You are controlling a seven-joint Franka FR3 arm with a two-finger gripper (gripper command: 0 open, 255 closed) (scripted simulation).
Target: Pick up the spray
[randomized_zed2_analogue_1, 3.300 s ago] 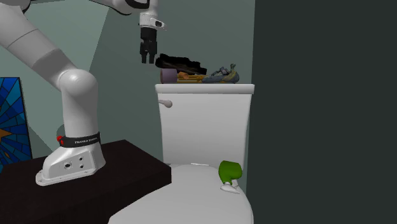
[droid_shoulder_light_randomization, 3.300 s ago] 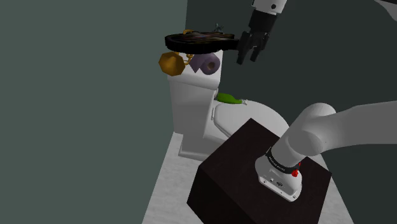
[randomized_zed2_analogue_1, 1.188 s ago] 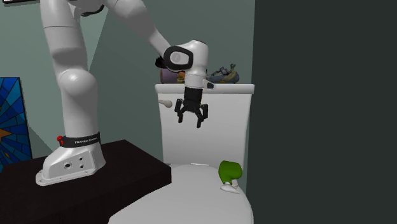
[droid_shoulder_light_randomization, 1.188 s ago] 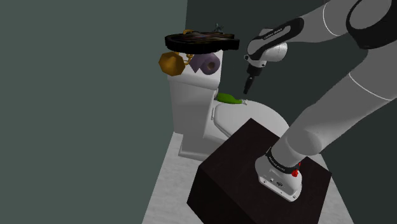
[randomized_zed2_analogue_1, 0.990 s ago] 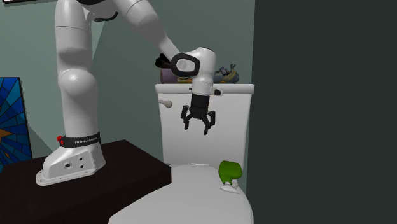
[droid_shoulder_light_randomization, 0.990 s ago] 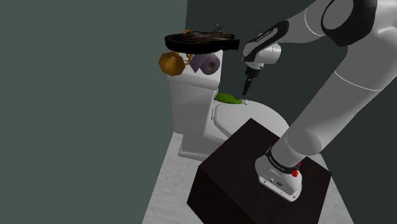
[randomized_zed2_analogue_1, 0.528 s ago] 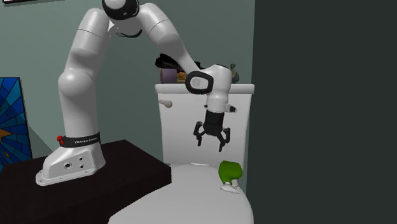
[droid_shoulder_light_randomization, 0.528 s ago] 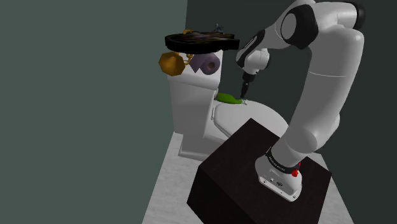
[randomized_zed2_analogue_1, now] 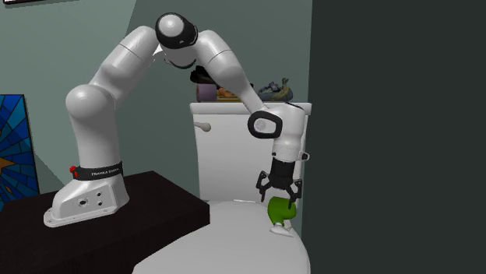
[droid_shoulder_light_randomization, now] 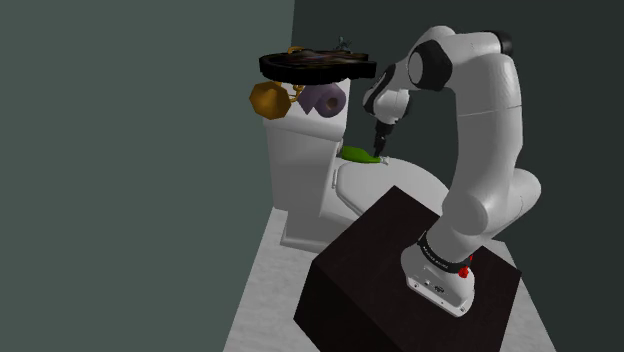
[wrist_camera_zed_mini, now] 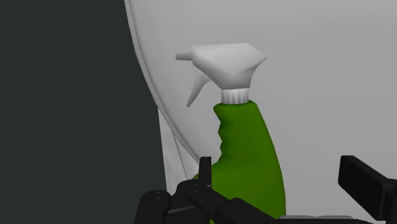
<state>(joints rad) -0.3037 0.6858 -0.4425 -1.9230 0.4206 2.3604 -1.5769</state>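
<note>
1. The spray bottle (wrist_camera_zed_mini: 248,159) (randomized_zed2_analogue_1: 281,211) (droid_shoulder_light_randomization: 362,155) has a green body and a white trigger head. It lies on its side on the closed toilet lid (randomized_zed2_analogue_1: 226,237), close to the dark wall (randomized_zed2_analogue_1: 389,117).
2. The jaws hang spread just above it, with one finger either side of the green body, not pinching it.
3. Behind stands the white tank (droid_shoulder_light_randomization: 300,150). On top of it are a purple roll (droid_shoulder_light_randomization: 328,100) and a black dish (droid_shoulder_light_randomization: 315,66).
</note>
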